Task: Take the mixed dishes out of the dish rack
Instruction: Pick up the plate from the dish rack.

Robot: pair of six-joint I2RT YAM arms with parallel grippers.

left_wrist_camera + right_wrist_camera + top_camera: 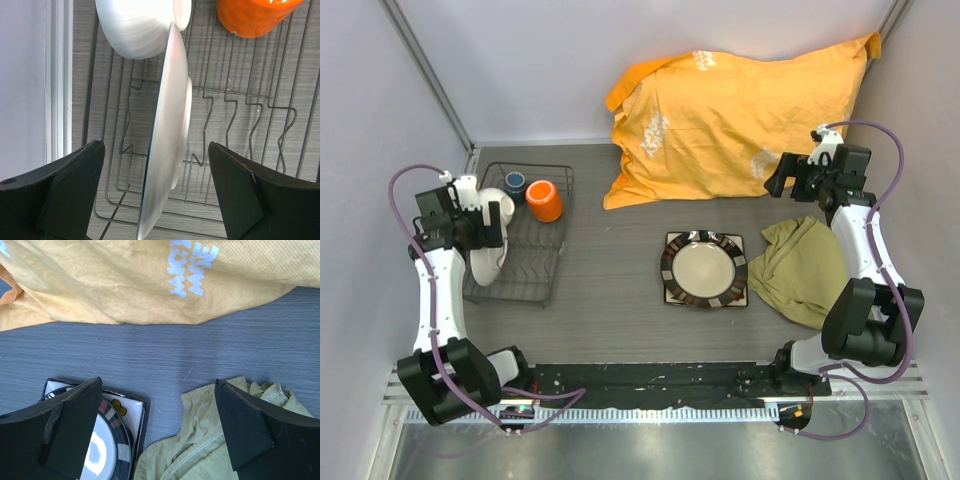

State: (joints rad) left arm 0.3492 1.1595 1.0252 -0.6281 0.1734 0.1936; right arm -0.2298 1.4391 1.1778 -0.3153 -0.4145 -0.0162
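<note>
Straddling upright plate (pixel 172 100) edge, prob. untouched: L pincer (pixel 156 147), wide; R pincer (pixel 159 384) wide, empty.

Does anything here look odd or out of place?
Yes: laundry among the dishes. A big orange cloth lies rumpled at the back of the table, and a crumpled green garment sits right beside the stacked plates. Nothing looks spilled or broken.
</note>
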